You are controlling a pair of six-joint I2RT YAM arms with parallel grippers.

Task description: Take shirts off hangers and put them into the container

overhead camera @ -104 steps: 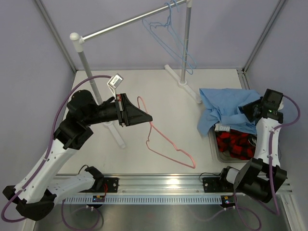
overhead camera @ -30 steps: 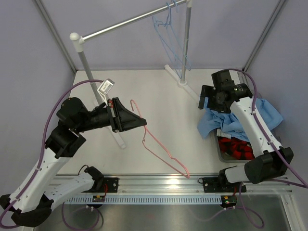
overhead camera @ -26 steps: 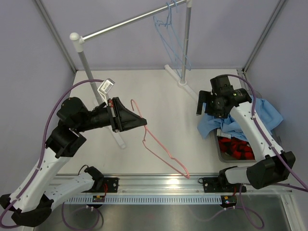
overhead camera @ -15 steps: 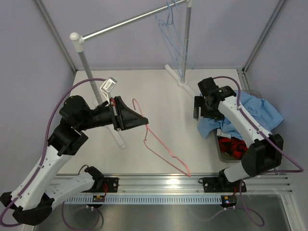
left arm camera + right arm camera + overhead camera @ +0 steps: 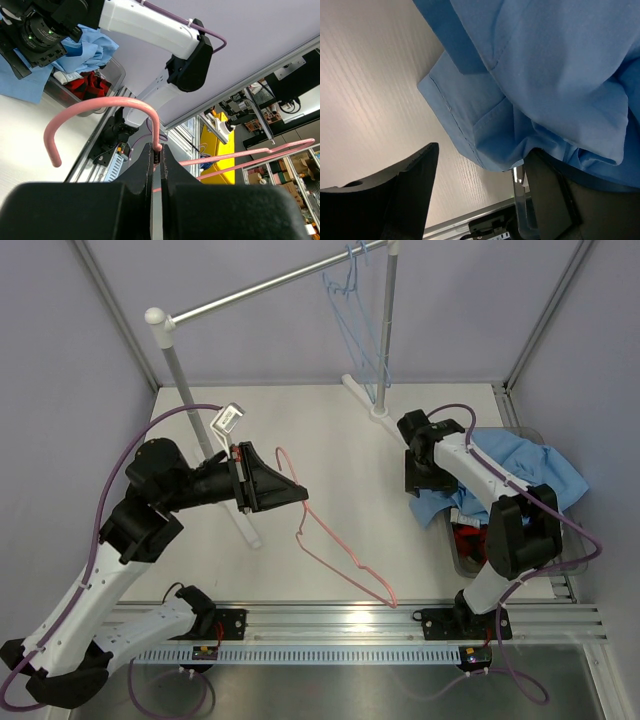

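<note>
White tabletop [image 5: 330, 430]. Left end effector [image 5: 156, 150] clamped on pink hanger [image 5: 335, 555], well left of container [image 5: 455, 558]. Right end effector [image 5: 480, 165] jaws apart, straddling light blue shirt [image 5: 520, 465] hem just off container's left side. Shirt drapes over container; red plaid shirt [image 5: 470, 540] inside. Two blue hangers [image 5: 360, 320] hang on rail [image 5: 260, 285] behind container.

Left pincer [image 5: 156, 150] clamps the pink hanger [image 5: 100, 104] (just below its hook), blue shirt [image 5: 94, 50] beyond.
</note>
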